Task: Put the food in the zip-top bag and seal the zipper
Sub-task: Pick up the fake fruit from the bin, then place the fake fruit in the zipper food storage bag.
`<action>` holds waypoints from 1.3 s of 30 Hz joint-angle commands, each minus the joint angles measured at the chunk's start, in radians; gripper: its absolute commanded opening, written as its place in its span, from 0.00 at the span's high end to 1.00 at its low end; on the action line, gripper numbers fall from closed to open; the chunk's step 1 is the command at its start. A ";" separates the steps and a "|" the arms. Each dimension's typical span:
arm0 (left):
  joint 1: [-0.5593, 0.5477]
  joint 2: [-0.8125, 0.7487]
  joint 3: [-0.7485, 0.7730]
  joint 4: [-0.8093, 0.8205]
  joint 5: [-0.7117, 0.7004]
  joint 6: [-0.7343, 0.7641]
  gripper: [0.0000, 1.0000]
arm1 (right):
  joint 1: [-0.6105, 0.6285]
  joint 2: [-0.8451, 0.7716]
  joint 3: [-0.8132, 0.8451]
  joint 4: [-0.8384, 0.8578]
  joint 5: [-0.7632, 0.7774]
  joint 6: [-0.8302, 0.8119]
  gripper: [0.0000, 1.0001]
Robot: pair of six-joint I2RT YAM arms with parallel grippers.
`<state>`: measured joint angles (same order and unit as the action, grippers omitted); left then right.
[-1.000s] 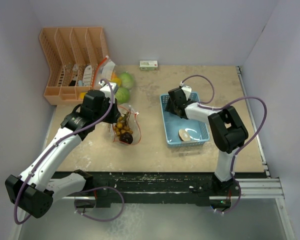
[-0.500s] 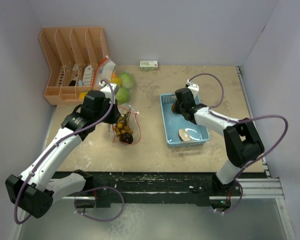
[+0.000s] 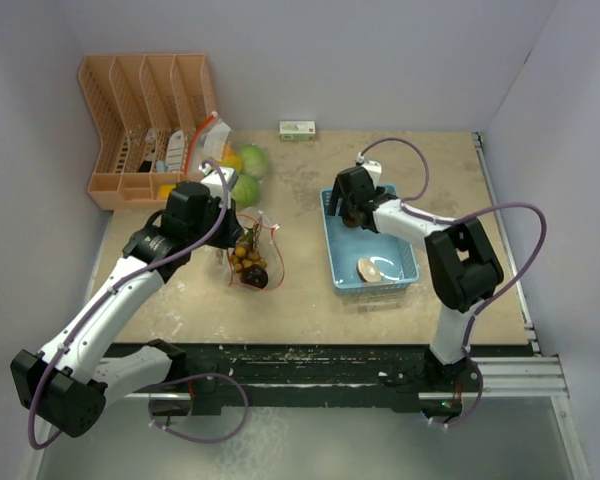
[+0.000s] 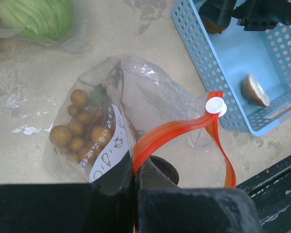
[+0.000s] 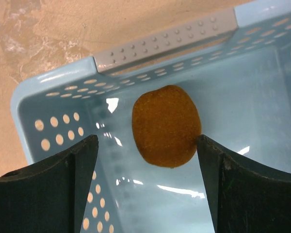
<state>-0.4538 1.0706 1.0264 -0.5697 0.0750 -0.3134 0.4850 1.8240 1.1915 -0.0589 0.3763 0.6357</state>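
Left claw (image 4: 135, 174) clamping the zip-top bag (image 4: 155, 102), I centre my open right claw (image 5: 146, 145) astride the orange fruit (image 5: 166, 125) before squeezing gently.

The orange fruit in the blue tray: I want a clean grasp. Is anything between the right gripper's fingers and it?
Nothing visible. The right gripper is open, one finger on each side of the orange fruit, with only bare blue tray floor between. The tray's perforated wall lies beyond the fruit, not in the gap.
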 commanded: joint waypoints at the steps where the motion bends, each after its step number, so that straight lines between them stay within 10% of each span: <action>1: -0.003 -0.039 0.011 0.034 0.006 0.002 1.00 | -0.003 0.046 0.090 -0.036 0.062 -0.030 0.16; 16: -0.002 -0.033 0.003 0.033 0.009 0.000 1.00 | -0.039 0.142 0.089 -0.003 0.053 -0.092 0.24; 24: -0.002 -0.029 0.008 0.033 0.009 0.000 1.00 | -0.039 0.106 0.045 0.006 0.041 -0.086 0.60; 33: -0.002 -0.025 0.008 0.032 0.001 0.003 1.00 | -0.004 -0.236 -0.108 0.011 -0.116 -0.149 0.67; 39: -0.002 -0.008 0.011 0.031 -0.001 0.007 1.00 | 0.255 -0.529 -0.176 0.072 -0.224 -0.222 0.67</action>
<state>-0.4538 1.0561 1.0245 -0.5701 0.0746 -0.3130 0.5606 1.4582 1.0420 -0.0612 0.2707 0.4831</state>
